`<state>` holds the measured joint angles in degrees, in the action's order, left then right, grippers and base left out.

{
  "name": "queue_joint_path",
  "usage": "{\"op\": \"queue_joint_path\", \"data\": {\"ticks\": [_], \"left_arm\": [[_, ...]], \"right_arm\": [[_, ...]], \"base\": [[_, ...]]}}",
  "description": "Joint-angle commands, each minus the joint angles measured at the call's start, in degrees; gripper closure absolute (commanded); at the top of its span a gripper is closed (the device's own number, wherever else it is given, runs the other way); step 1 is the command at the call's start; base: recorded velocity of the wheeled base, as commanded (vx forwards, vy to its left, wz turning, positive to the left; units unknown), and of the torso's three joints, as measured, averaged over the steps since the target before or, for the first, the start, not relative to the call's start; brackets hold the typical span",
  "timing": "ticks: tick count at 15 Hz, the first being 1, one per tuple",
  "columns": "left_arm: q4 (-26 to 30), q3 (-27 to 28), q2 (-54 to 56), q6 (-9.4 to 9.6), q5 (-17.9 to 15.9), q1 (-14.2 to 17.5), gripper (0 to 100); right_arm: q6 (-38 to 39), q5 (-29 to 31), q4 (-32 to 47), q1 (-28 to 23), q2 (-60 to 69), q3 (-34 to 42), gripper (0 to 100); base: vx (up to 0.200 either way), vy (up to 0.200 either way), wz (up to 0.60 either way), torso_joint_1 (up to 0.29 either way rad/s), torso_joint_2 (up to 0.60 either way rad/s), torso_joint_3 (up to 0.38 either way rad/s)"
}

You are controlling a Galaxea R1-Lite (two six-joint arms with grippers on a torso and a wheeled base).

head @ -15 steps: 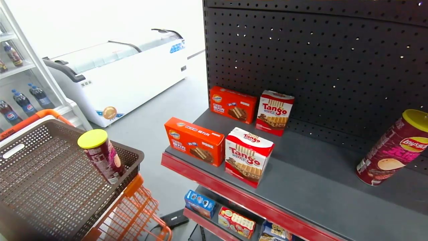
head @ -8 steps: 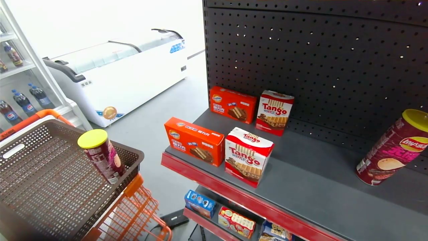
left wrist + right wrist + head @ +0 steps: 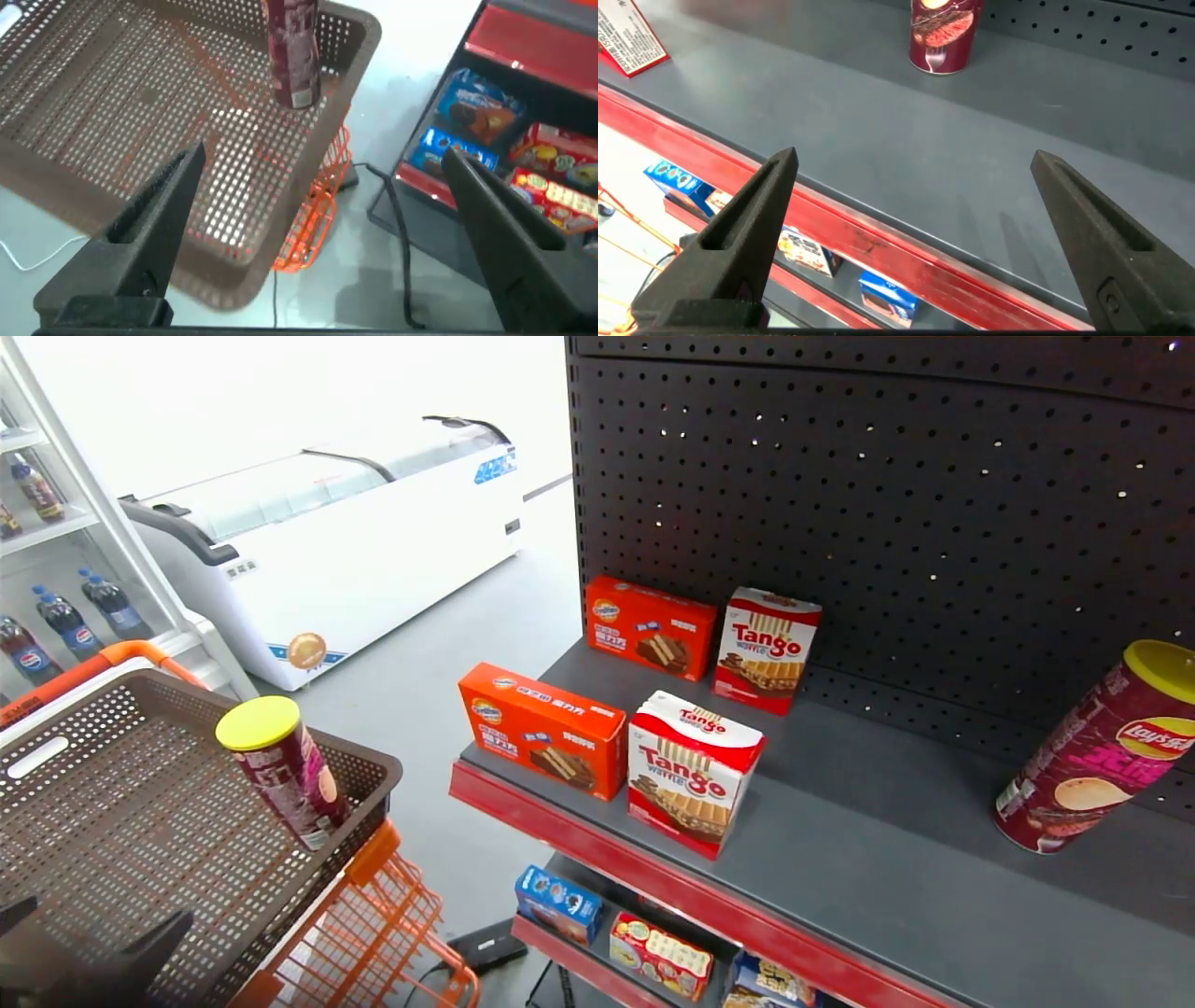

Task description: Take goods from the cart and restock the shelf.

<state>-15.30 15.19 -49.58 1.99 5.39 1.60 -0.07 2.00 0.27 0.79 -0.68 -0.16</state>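
Note:
A maroon chips can with a yellow lid (image 3: 285, 784) stands tilted at the far corner of the cart's brown basket (image 3: 112, 803). The same can (image 3: 291, 51) lies beyond my left gripper (image 3: 322, 159), which hovers open and empty over the basket's near part (image 3: 112, 112). Its dark fingertips (image 3: 159, 933) poke in at the head view's lower left. Over the grey shelf board (image 3: 924, 187) my right gripper (image 3: 915, 163) is open and empty, with a second chips can (image 3: 945, 33) standing farther back. That can (image 3: 1102, 751) leans at the shelf's right.
Two orange biscuit boxes (image 3: 546, 728) and two red-and-white wafer boxes (image 3: 693, 770) stand on the shelf's left part. A red lip (image 3: 653, 887) edges the shelf, with more boxes on the level below. A white freezer (image 3: 327, 541) stands behind the cart.
My left gripper's fingertips have come into the head view at the lower left, over the basket. The cans and boxes have not moved.

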Motion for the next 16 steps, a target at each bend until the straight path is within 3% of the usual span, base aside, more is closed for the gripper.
{"op": "queue_joint_path", "data": {"ticks": [1, 3, 5, 8, 9, 11, 16], "left_arm": [[-13.0, 0.89, -20.12, -1.9, -1.08, 0.51, 0], [-21.18, 0.89, -27.33, -1.72, -1.08, 0.6, 0], [-31.28, 2.04, -37.61, -1.55, -0.29, 3.85, 0], [-40.69, 4.85, -46.31, -0.41, 0.06, 4.82, 0], [-46.31, 5.73, -50.88, 2.85, 0.06, 5.7, 0], [-52.11, 6.34, -55.27, 5.4, 0.06, 5.7, 0], [-61.43, 10.56, -65.12, 4.96, 0.06, 5.61, 0]], "right_arm": [[-0.01, 0.02, 0.0, 0.09, -0.02, -0.02, 0], [-0.01, 0.02, 0.0, 0.0, -0.02, -0.02, 0], [-0.01, -0.07, 0.0, 0.0, -0.02, -0.02, 0], [-0.01, 0.02, 0.0, 0.09, -0.02, -0.02, 0], [-0.01, 0.02, 0.0, 0.09, -0.02, -0.02, 0], [-0.01, -0.07, 0.0, 0.0, -0.02, -0.02, 0], [-0.01, 0.02, 0.0, 0.0, -0.02, -0.02, 0]], "base": [[0.0, 0.0, 0.0, 0.0, 0.0, 0.0], [0.0, 0.0, 0.0, 0.0, 0.0, 0.0], [0.0, 0.0, 0.0, 0.0, 0.0, 0.0], [0.0, 0.0, 0.0, 0.0, 0.0, 0.0], [0.0, 0.0, 0.0, 0.0, 0.0, 0.0], [0.0, 0.0, 0.0, 0.0, 0.0, 0.0], [0.0, 0.0, 0.0, 0.0, 0.0, 0.0]]}}
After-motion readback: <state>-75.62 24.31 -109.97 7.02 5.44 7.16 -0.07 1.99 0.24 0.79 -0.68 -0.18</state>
